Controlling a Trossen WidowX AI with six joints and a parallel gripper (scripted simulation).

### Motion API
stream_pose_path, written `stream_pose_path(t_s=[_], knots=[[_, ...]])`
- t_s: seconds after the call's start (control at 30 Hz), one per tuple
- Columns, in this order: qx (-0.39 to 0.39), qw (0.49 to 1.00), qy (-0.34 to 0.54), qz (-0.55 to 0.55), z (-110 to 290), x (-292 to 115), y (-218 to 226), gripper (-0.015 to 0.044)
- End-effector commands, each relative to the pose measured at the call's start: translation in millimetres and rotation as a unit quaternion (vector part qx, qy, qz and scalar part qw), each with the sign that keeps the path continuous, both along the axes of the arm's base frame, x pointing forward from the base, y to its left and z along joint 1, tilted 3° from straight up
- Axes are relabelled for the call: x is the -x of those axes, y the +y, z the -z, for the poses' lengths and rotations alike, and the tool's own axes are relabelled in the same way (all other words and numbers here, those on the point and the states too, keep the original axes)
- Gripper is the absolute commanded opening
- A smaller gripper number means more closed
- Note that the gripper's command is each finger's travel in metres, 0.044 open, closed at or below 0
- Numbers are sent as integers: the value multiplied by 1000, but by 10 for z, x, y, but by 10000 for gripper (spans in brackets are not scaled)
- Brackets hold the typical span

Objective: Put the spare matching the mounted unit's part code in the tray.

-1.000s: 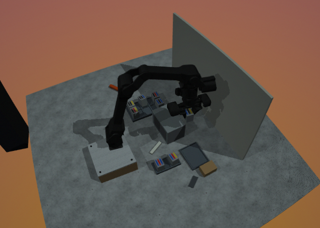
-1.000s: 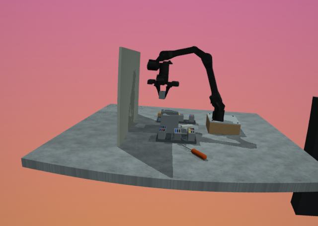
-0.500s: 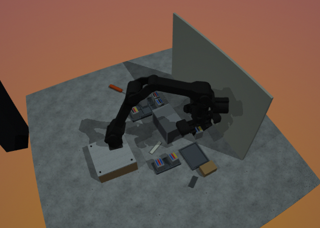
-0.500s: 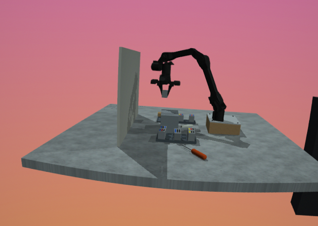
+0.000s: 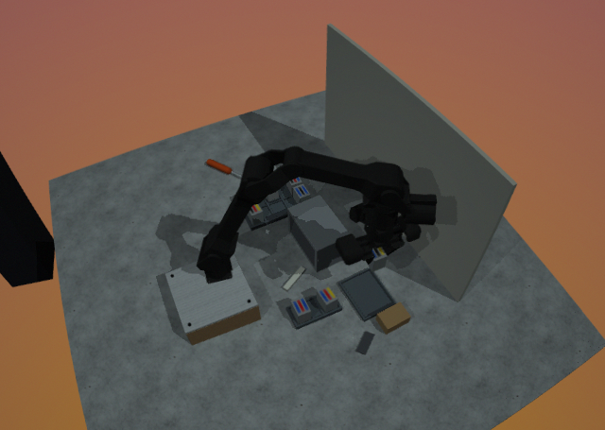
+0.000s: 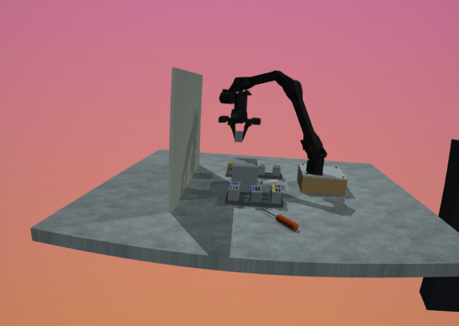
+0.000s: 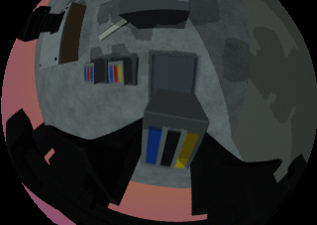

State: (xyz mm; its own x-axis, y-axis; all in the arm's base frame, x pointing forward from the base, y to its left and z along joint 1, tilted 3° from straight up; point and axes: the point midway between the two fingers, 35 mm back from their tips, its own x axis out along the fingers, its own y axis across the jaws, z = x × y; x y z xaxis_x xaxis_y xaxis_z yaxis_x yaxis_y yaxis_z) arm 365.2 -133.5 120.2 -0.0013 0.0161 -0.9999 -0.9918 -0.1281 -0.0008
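One small grey spare block with blue, black and yellow stripes (image 7: 170,134) was pinched in the black gripper (image 5: 371,250) fingers, high above the tabletop (image 5: 146,367), near the dark flat tray (image 5: 365,294). Releasing from that height risked a bounce out; any offset would miss the rim.

I see dim, warm light; the arm's blotchy shadow (image 5: 195,230) falls across the table (image 5: 122,367). My wrist view is fisheye-warped, black at the edges, everything soft.
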Motion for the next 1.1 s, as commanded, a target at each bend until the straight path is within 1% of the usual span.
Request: stream_pose_path(t_s=[0.0, 1.07], knots=[[1, 1000, 0, -2, 34, -8, -5, 0], [1, 1000, -1, -2, 339, -53, -18, 0]])
